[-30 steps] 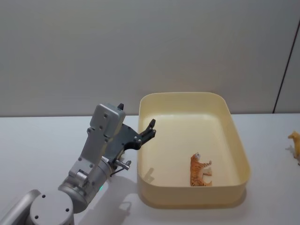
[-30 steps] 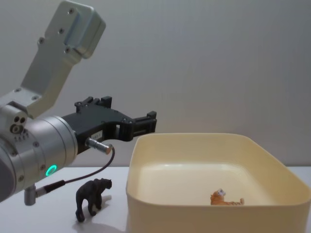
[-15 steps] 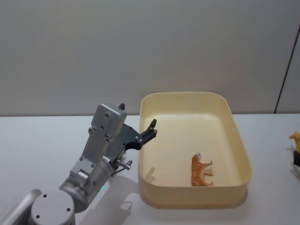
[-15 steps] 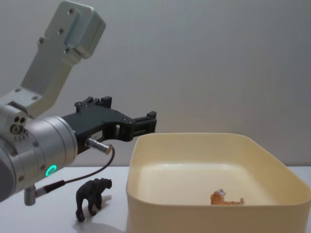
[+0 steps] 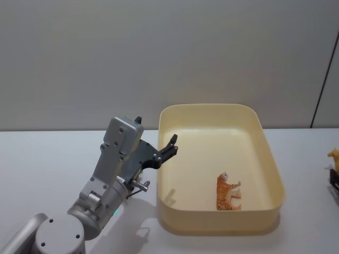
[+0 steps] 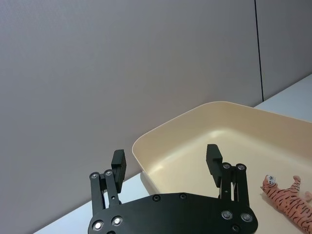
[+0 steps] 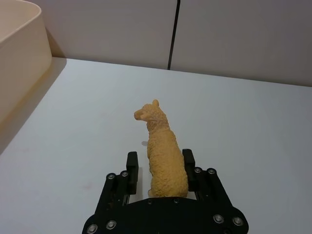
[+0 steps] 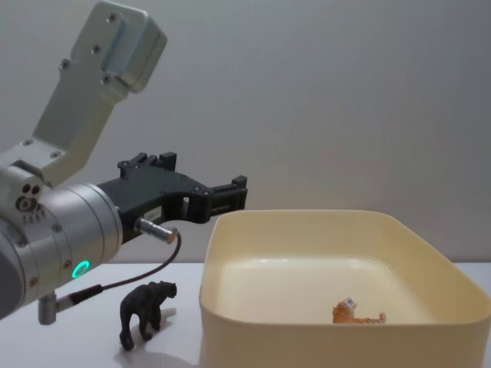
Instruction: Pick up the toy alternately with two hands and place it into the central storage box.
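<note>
No change on the left arm. The only shift is at the right edge of the head view, where a dark bit of the right gripper (image 7: 160,157) has crept in below the yellow toy (image 7: 158,141).

Risks, biggest item first:
- The box (image 5: 217,222), centre-right of the head view, has tall walls. A carry that comes in low likely clips the rim and knocks the toy loose.
- The left gripper (image 6: 165,155) hangs empty, fingers wide apart, above the box's left wall. If it dips for the black toy (image 8: 146,312), lower left of the chest view, it may bump that wall.
- The right gripper straddles the yellow toy, one finger on each side of the body. A sliver of table shows on one side, so it's not clamped yet. The body is rounded and tapers, so an off-centre squeeze probably tips it or squirts it out.
- The tiger toy (image 5: 226,192) lies on its side on the box floor, lower right. A drop onto it could bounce.

Materials:
- table (image 5: 42,159): flat, matte, pale grey
- box: smooth cream plastic, rounded corners, slight gloss
- grippers: black plates with screws, flat narrow fingers
- yellow toy: nubbly moulded fur
- tiger toy: striped orange, looks like hard plastic
- black toy: matte, stands on four thin legs
</note>
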Controlling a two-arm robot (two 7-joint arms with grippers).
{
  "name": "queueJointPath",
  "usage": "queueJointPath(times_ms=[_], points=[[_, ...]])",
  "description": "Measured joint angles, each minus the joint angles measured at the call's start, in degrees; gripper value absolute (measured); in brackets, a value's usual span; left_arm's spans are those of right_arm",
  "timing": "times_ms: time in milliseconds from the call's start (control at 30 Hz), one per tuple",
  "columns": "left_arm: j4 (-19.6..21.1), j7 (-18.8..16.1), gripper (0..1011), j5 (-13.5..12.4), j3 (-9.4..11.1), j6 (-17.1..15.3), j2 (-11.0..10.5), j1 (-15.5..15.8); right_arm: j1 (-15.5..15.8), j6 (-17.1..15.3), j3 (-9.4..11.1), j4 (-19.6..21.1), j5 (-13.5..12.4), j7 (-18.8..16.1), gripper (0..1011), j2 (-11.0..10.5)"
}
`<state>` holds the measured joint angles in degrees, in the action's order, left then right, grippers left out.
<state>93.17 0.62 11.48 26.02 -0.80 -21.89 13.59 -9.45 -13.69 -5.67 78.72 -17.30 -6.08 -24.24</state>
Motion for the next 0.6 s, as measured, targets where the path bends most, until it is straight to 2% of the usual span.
queueJointPath(times_ms=[67,267,600], points=[[0.0,0.0,1001,0.0,0.0,0.0,0.0,0.0,0.0,0.1,0.0,0.0,0.0,0.0,503,0.0],[0.0,0.0,1001,0.0,0.0,0.0,0.0,0.0,0.5,0.9,0.1,1.0,-0.5,-0.2,357,0.0],[0.0,0.0,1002,0.0,0.0,0.0,0.0,0.0,1.3,2.7,0.3,5.6,-3.2,-0.7,352,0.3]])
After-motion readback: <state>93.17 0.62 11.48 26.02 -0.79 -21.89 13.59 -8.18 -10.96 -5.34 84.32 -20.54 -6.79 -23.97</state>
